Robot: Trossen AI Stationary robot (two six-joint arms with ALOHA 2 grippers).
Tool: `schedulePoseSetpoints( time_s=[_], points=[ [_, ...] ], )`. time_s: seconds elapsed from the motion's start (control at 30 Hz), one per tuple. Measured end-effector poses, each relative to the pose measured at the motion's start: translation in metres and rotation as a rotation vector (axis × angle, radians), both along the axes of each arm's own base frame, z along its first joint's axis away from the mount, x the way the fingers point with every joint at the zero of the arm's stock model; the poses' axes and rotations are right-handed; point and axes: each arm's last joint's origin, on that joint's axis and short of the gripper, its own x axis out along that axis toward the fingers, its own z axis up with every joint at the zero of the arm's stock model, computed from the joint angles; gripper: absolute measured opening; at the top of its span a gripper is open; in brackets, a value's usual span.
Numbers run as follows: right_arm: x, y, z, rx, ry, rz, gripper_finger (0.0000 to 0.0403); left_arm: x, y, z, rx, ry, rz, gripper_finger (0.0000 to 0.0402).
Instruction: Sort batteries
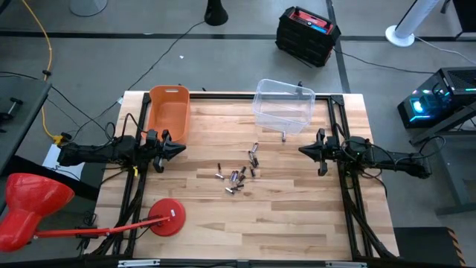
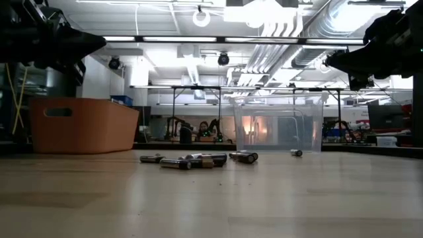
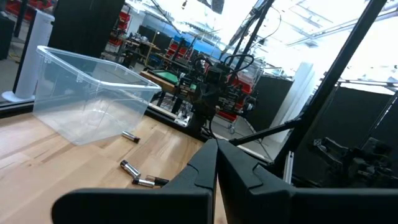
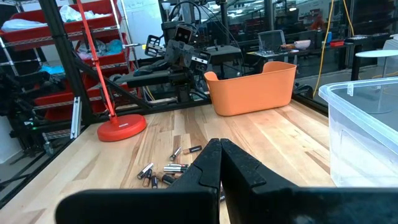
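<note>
While the batteries [image 1: 239, 176] are lying scattered mid-desk between both arms, I am holding my left gripper [image 1: 181, 148] and right gripper [image 1: 303, 150] pinched together, each pointing inward toward them, about equally near.

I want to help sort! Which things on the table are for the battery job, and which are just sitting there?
For the job:
batteries, scattered mid-table
orange bin
clear bin
left gripper and right gripper, both shut, empty

Just sitting there:
red stand
black case, on the floor
</note>
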Motion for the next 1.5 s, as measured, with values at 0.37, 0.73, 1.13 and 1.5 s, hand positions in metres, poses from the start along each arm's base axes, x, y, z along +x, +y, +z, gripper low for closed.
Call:
schedulePoseSetpoints(
  time_s=[0.37,0.73,1.13,1.5],
  points=[
    [0.0000,0.0000,0.0001,0.000,0.000,0.000,0.0000,0.0000,0.0000,0.0000,0.000,0.000,0.000,0.0003],
    [0.0000,0.0000,0.0000,0.000,0.000,0.000,0.0000,0.0000,0.0000,0.0000,0.000,0.000,0.000,0.0003],
    [0.0000,0.0000,0.0000,0.000,0.000,0.000,0.0000,-0.0001,0.0001,0.0008,-0.001,-0.008,0.003,0.0003],
    [0.0000,0.0000,0.0000,0.000,0.000,0.000,0.0000,-0.0003,0.0005,0.0014,-0.004,-0.014,0.017,0.0003]
  ],
)
